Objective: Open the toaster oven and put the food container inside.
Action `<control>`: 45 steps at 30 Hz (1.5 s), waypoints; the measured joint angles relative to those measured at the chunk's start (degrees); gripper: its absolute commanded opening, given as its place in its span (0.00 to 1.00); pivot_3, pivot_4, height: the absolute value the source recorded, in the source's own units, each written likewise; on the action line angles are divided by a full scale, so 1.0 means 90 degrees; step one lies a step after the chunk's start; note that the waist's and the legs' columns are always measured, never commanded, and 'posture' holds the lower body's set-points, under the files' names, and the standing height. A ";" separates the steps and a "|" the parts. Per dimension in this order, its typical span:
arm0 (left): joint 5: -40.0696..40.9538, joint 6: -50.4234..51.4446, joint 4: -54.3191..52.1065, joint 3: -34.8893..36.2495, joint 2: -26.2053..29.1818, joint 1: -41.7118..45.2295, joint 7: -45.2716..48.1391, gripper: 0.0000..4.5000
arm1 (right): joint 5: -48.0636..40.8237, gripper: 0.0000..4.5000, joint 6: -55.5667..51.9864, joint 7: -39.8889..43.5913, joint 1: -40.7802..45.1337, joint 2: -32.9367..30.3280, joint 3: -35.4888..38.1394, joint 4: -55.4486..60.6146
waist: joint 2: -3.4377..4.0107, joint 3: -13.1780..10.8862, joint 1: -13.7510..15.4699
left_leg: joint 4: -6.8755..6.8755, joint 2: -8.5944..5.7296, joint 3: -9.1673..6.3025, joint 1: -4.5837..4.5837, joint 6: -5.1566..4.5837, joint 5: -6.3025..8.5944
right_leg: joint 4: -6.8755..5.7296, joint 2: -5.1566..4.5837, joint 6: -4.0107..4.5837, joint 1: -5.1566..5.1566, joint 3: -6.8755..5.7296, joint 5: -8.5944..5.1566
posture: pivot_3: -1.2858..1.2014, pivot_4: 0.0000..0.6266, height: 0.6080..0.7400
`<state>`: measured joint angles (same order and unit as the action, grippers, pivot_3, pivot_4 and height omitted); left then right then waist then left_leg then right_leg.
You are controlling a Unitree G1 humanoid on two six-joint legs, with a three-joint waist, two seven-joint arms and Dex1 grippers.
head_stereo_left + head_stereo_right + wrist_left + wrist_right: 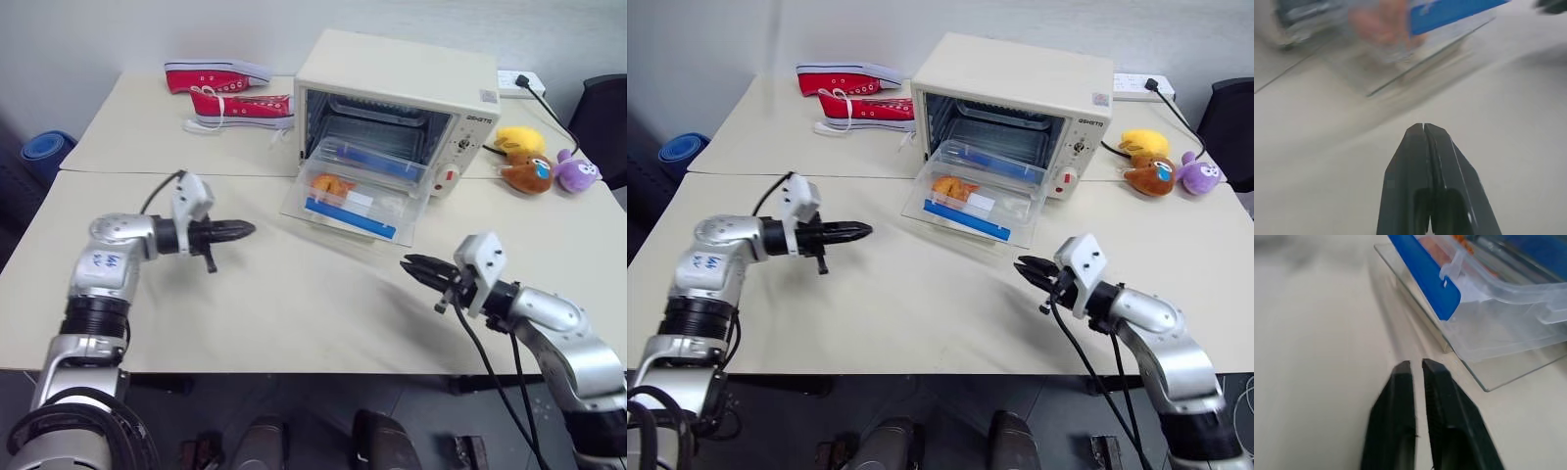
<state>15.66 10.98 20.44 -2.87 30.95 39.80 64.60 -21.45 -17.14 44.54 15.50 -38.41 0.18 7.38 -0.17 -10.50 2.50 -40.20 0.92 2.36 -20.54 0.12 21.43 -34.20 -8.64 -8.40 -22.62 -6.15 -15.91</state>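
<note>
The toaster oven (392, 103) stands open on the worktop (294, 304), its glass door (338, 220) folded down flat, and the food container (364, 188) rests on that door, half into the cavity, long axis across the opening. Both grippers hang short of it with jaws together, empty: the left gripper (245, 230) off the door's left edge, the right gripper (411, 264) just before its front corner, seemingly nearer. The right wrist view shows a blue clip (1425, 276) and the glass edge close; the head views miss that detail.

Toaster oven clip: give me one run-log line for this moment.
toaster oven: door open | food container: resting on open door, partly inside | left hand: shut, empty | right hand: shut, empty
</note>
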 measured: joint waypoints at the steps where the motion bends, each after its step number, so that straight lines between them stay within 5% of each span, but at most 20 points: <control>1: -0.0044 -0.0122 0.0029 -0.0088 -0.0204 0.0000 -0.0049 0.00 | 0.0085 0.00 0.0106 0.0079 0.0188 0.0062 -0.0073 -0.0187 | 0.0000 0.0000 -0.0020 | 0.0003 0.0003 0.0000 0.0001 0.0000 0.0000 | 0.0001 0.0003 0.0000 -0.0001 -0.0001 0.0000 | 0.52 0.24 1.00; 10: -0.0323 -0.0355 0.0409 -0.0244 -0.0772 0.0101 -0.0685 0.00 | 0.0564 0.00 0.0406 0.0279 0.1594 0.0593 -0.0355 -0.1613 | 0.0001 0.0001 -0.0306 | 0.0017 0.0004 0.0005 0.0001 0.0002 -0.0001 | -0.0001 0.0003 -0.0001 -0.0012 -0.0005 0.0000 | 0.52 0.24 1.00; 31: -0.0760 -0.1574 0.4613 0.0656 -0.1729 0.2797 -0.3105 0.00 | 0.1482 0.00 0.2194 -0.0466 0.3970 0.1642 -0.0218 -0.5323 | 0.0001 0.0000 -0.0480 | 0.0027 0.0003 0.0000 -0.0005 0.0003 -0.0002 | 0.0001 0.0000 -0.0002 -0.0017 -0.0015 0.0000 | 0.52 0.24 1.00; 45: -0.1002 -0.2233 0.5795 0.1073 -0.2189 0.3453 -0.4570 0.00 | 0.1961 0.00 0.3448 -0.1493 0.5311 0.1977 0.0057 -0.8172 | 0.0001 0.0000 -0.0539 | 0.0032 0.0005 -0.0005 -0.0009 0.0003 -0.0002 | 0.0001 -0.0002 -0.0002 -0.0019 -0.0020 0.0000 | 0.52 0.24 1.00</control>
<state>6.64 -9.12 72.60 6.78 11.25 70.87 23.47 -3.81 13.89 31.10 63.29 -20.62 0.70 -66.17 -0.16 -10.50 -2.35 -39.91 0.96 2.32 -20.62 0.15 21.41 -34.18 -8.66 -8.41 -22.79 -6.33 -15.91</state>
